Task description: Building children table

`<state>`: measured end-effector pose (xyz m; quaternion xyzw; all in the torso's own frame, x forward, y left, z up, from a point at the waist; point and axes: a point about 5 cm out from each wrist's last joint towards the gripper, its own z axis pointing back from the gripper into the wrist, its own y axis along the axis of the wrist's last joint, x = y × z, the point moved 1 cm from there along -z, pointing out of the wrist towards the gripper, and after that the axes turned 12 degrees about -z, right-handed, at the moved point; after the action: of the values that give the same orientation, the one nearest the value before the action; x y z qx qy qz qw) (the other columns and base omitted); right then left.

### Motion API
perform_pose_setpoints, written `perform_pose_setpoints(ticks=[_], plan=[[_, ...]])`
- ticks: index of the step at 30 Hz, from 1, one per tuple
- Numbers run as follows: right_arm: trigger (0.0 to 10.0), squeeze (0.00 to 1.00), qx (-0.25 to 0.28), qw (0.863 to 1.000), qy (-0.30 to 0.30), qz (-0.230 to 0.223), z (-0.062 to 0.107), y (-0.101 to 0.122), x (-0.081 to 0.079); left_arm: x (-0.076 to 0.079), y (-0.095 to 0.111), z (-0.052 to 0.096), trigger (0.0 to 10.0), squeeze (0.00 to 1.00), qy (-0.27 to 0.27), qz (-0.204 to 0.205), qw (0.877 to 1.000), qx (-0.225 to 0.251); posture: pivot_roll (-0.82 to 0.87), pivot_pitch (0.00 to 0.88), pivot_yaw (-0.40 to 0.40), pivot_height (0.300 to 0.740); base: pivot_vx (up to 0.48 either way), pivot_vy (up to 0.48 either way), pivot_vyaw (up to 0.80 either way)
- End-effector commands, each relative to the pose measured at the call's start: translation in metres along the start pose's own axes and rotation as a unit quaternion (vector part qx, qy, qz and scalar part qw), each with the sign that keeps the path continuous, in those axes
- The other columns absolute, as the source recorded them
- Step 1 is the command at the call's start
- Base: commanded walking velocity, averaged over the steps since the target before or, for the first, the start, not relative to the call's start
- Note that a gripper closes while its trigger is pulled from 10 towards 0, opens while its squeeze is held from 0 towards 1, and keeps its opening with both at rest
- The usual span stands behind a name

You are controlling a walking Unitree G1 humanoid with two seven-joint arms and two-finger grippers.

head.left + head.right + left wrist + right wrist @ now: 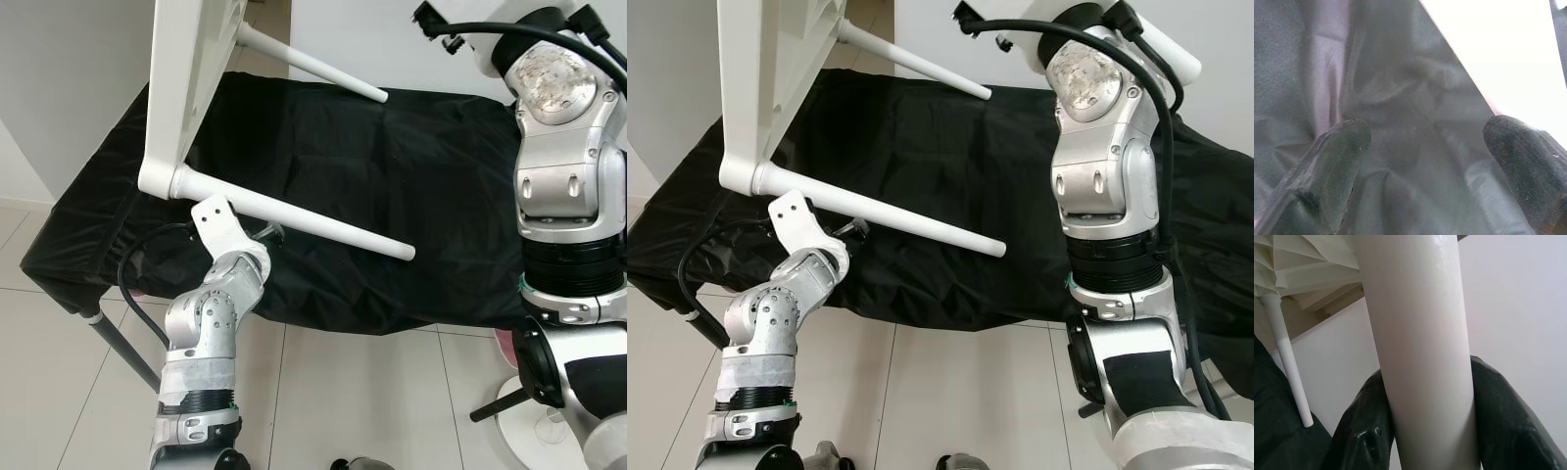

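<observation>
Left pincer [1420, 166]: fingers apart, nothing between them, hovering close over the crumpled black cloth [411, 186] covering the counter, near its front edge. One dark fingertip [1337, 166] shows on each side of a fold.

Directly above the left pincer lies a round white plastic leg [294, 217], slanting down from the corner of the small white plastic children's table [186, 78], which is tipped on its side with its ribbed underside exposed.

Right pincer [1425, 426]: clamped on another white tubular leg [1415, 333], a finger [1503, 426] pressed to either side. Beyond this pincer a further white leg [1288, 362] descends from the ribbed underside toward the black cloth.
</observation>
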<state>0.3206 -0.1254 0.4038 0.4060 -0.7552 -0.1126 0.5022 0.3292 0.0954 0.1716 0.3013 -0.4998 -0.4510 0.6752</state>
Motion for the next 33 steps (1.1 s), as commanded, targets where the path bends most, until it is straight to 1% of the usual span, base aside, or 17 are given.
perform_pose_setpoints(ticks=[1, 2, 4, 5, 7, 8, 9, 10, 11, 13, 14, 15, 17, 33], plan=[[0.0, 0.0, 0.023, 0.992, -0.05, -0.109, 0.001, 0.009, 0.019, 0.115, 0.09, 0.03, 10.0, 0.0, -0.279, 0.033, 0.945, 0.168, -0.11, 0.038, -0.014, 0.74, 0.0, 0.0, 0.0], [0.0, 0.0, 0.023, 0.992, -0.05, -0.109, 0.001, 0.009, 0.019, 0.115, 0.09, 0.03, 10.0, 0.0, -0.279, 0.033, 0.945, 0.168, -0.11, 0.038, -0.014, 0.74, 0.0, 0.0, 0.0], [0.0, 0.0, 0.024, 0.991, -0.052, -0.125, 0.001, 0.009, 0.021, 0.115, 0.109, 0.028, 10.0, 0.0, -0.278, 0.037, 0.939, 0.198, -0.12, 0.033, -0.011, 0.74, 0.0, 0.0, 0.0], [0.0, 0.0, 0.024, 0.991, -0.052, -0.125, 0.001, 0.009, 0.021, 0.115, 0.109, 0.028, 10.0, 0.0, -0.278, 0.037, 0.939, 0.198, -0.12, 0.033, -0.011, 0.74, 0.0, 0.0, 0.0], [0.0, 0.0, 0.029, 0.986, -0.052, -0.153, 0.002, 0.011, 0.024, 0.113, 0.128, 0.023, 10.0, 0.0, -0.273, 0.04, 0.933, 0.229, -0.12, 0.029, -0.008, 0.74, 0.0, 0.0, 0.0], [0.0, 0.0, 0.031, 0.986, -0.054, -0.156, 0.003, 0.012, 0.025, 0.111, 0.136, 0.021, 10.0, 0.0, -0.269, 0.043, 0.932, 0.24, -0.13, 0.029, -0.004, 0.74, 0.0, 0.0, 0.0], [0.0, 0.0, 0.033, 0.986, -0.055, -0.156, 0.004, 0.012, 0.026, 0.11, 0.143, 0.021, 10.0, 0.0, -0.269, 0.046, 0.928, 0.252, -0.13, 0.029, -0.004, 0.74, 0.0, 0.0, 0.0], [0.0, 0.0, 0.034, 0.983, -0.053, -0.171, 0.004, 0.013, 0.027, 0.109, 0.148, 0.022, 10.0, 0.0, -0.271, 0.048, 0.925, 0.261, -0.13, 0.028, -0.006, 0.74, 0.0, 0.0, 0.0], [0.0, 0.0, 0.034, 0.983, -0.053, -0.171, 0.004, 0.013, 0.027, 0.109, 0.148, 0.022, 10.0, 0.0, -0.271, 0.048, 0.925, 0.261, -0.13, 0.028, -0.006, 0.74, 0.0, 0.0, 0.0], [0.0, 0.0, 0.037, 0.983, -0.057, -0.172, 0.007, 0.013, 0.029, 0.112, 0.16, 0.024, 10.0, 0.0, -0.283, 0.047, 0.916, 0.282, -0.13, 0.029, -0.007, 0.74, 0.0, 0.0, 0.0], [0.0, 0.0, 0.038, 0.982, -0.057, -0.174, 0.007, 0.013, 0.029, 0.112, 0.164, 0.025, 10.0, 0.0, -0.287, 0.048, 0.913, 0.287, -0.13, 0.029, -0.007, 0.74, 0.0, 0.0, 0.0], [0.0, 0.0, 0.032, 0.981, -0.055, -0.183, 0.011, 0.007, 0.027, 0.116, 0.172, 0.028, 10.0, 0.0, -0.296, 0.045, 0.905, 0.302, -0.13, 0.027, -0.01, 0.74, 0.0, 0.0, 0.0], [0.0, 0.0, 0.011, 0.974, -0.054, -0.218, 0.017, -0.005, 0.022, 0.121, 0.182, 0.03, 10.0, 0.0, -0.299, 0.04, 0.9, 0.313, -0.13, 0.027, -0.011, 0.74, 0.0, 0.0, 0.0], [0.0, 0.0, 0.011, 0.974, -0.054, -0.218, 0.017, -0.005, 0.022, 0.121, 0.182, 0.03, 10.0, 0.0, -0.299, 0.04, 0.9, 0.313, -0.13, 0.027, -0.011, 0.74, 0.0, 0.0, 0.0]])
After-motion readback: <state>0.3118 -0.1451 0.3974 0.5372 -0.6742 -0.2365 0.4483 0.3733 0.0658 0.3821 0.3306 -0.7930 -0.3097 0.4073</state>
